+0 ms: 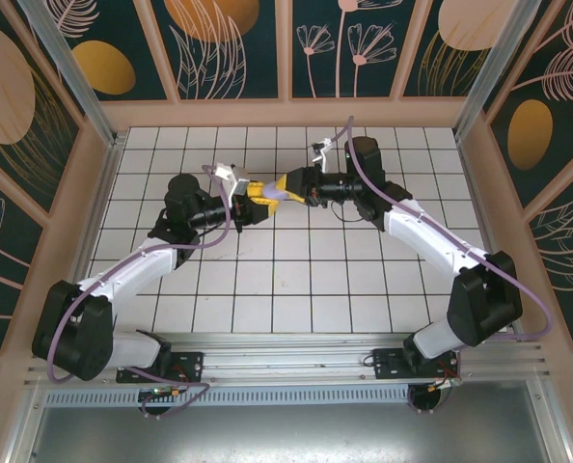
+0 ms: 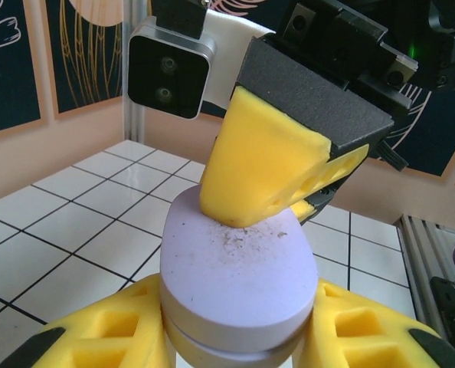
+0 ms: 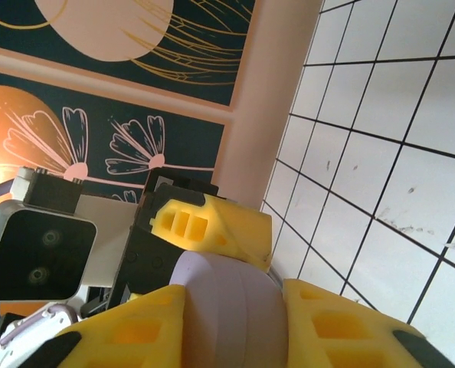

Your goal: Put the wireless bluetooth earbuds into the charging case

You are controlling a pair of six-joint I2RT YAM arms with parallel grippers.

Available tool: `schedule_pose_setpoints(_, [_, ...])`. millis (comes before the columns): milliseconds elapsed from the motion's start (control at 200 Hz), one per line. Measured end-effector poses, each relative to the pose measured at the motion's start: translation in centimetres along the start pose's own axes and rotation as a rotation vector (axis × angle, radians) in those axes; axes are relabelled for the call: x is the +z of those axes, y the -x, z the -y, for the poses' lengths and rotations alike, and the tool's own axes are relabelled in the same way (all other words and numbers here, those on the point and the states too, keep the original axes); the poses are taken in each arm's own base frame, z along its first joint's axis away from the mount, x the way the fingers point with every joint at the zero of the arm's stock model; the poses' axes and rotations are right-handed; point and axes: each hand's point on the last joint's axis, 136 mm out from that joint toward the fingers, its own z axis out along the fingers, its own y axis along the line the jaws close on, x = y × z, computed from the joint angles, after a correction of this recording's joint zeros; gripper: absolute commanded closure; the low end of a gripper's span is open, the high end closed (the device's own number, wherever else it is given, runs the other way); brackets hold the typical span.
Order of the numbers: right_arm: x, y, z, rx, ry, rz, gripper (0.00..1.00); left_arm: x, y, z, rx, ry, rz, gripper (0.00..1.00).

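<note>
A lilac oval charging case hangs above the tiled table between both grippers, its lid closed along a thin seam. My left gripper is shut on the case, its yellow fingers pressing the two sides. My right gripper comes from the opposite side and is shut on the same case, with a yellow pad on each flat face. In the left wrist view a right finger lies on the case's top. A left finger sits behind the case in the right wrist view. The earbuds are hidden.
The white tiled table is boxed in by wooden walls on the left, right and far sides. An aluminium rail carrying the arm bases runs along the near edge.
</note>
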Motion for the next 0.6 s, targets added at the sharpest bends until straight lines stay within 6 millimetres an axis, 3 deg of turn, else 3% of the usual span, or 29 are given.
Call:
schedule_pose_setpoints(130, [0.1, 0.0, 0.0, 0.010, 0.005, 0.004, 0.78, -0.2, -0.1, 0.0, 0.015, 0.009, -0.008, 0.47])
schedule_pose_setpoints(285, [0.1, -0.1, 0.4, 0.021, 0.003, 0.002, 0.80, -0.6, 0.0, -0.1, 0.021, 0.052, -0.009, 0.21])
schedule_pose_setpoints(465, [-0.2, 0.6, 2.5, 0.056, -0.027, 0.030, 0.83, -2.0, 0.1, 0.2, 0.059, 0.121, -0.004, 0.09])
schedule_pose_setpoints(601, [0.0, 1.2, 5.7, 0.102, -0.070, 0.049, 0.84, -3.0, 0.1, -0.2, 0.072, 0.195, -0.008, 0.07])
